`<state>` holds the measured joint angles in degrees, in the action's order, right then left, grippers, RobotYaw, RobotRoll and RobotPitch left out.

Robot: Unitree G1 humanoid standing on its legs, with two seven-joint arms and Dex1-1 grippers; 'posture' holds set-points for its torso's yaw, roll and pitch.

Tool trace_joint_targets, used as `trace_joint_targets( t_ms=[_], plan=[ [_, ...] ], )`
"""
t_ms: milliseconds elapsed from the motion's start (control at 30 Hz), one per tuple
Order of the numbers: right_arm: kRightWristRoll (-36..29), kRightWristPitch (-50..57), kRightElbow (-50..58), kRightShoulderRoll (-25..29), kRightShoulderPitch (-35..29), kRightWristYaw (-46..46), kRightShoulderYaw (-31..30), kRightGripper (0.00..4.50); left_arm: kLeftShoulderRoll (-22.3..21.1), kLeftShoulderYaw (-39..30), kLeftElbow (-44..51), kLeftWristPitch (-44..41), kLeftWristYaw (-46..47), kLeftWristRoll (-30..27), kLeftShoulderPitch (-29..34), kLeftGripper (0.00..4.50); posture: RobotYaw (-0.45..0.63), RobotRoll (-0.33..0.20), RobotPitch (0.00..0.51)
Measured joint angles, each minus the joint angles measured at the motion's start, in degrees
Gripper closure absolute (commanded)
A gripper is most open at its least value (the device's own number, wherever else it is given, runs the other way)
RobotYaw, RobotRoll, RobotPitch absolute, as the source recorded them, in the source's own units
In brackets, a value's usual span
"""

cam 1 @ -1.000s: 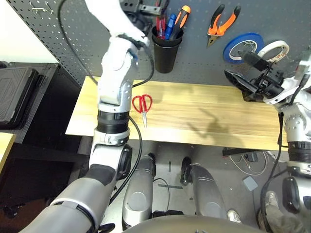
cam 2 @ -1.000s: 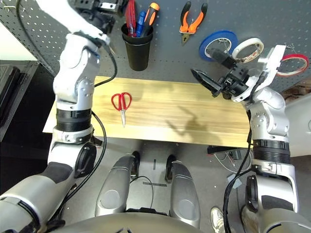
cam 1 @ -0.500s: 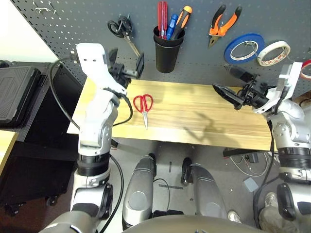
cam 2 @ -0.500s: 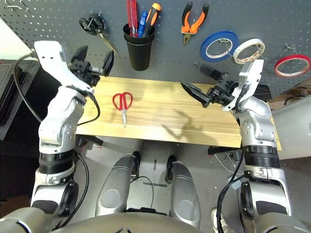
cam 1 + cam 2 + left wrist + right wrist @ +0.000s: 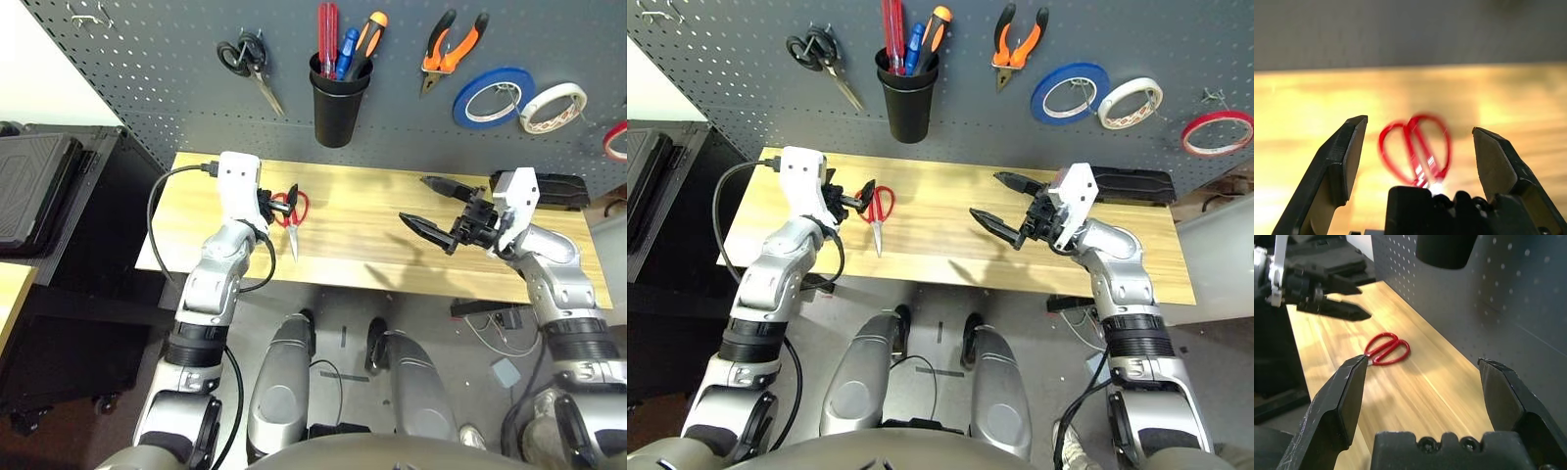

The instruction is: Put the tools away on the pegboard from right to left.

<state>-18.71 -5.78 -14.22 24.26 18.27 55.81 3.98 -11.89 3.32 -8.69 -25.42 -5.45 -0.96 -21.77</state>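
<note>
From the head camera's left eye, the red-handled scissors [image 5: 290, 212] are lying flat on the table [image 5: 372, 230], toward its left half, with their red loops pointing up at the pegboard [image 5: 392, 78] and the thin blades running back toward the robot. So their long axis is lying roughly front to back. The left gripper [image 5: 277, 206] is hanging just beside the loops on their left side, its fingers apart and holding nothing. The right gripper [image 5: 427, 211] is hovering well apart from the scissors, out over the table's right half, its fingers also spread wide and empty. The left arm is plainly the nearer one.

From the right eye the same layout is showing: the scissors are sitting just ahead of the left gripper's tips, and the rest of the tools are hanging on the pegboard already, so this looks like the last piece to put away.

Through the left wrist camera, the two red loops are sitting between the open fingers [image 5: 1344, 156] and a little beyond them, blurred but clearly centred in the gap. I judge the gripper needs only to ease forward and down to straddle the handles.

Through the right wrist camera, the scissors are lying far down the table, small, slim, with glossy red handles, and the left gripper is hanging near them.
</note>
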Motion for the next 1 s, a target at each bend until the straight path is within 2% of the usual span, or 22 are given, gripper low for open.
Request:
trace_joint_targets(
  t_ms=[233, 600, 900, 1000],
  plan=[
    [2.54, 0.02, 1.31, 0.0, -2.84, -3.06, -1.25, 0.0, 3.12, -1.93, -18.67, 4.85, 3.75, 1.02, -5.22, 0.02, 0.21, 0.0, 0.286],
    [7.41, 0.09, 3.13, -1.36, -6.17, -8.49, -5.62, 0.0, 2.93, -8.7, -46.34, 15.75, 7.63, 0.23, -18.59, 0.02, 0.2, 0.0, 0.281],
    [7.96, 0.09, 3.42, -1.16, -5.15, -9.34, -5.7, 0.0, 3.77, -8.92, -55.94, 18.8, 7.27, 0.49, -22.54, 0.02, 0.18, 0.0, 0.273],
    [8.03, 0.09, 3.42, -1.05, -5.02, -9.32, -5.7, 0.0, 3.84, -8.91, -57.02, 18.82, 6.35, 0.55, -22.88, 0.68, 0.19, 0.0, 0.272]
  ],
)
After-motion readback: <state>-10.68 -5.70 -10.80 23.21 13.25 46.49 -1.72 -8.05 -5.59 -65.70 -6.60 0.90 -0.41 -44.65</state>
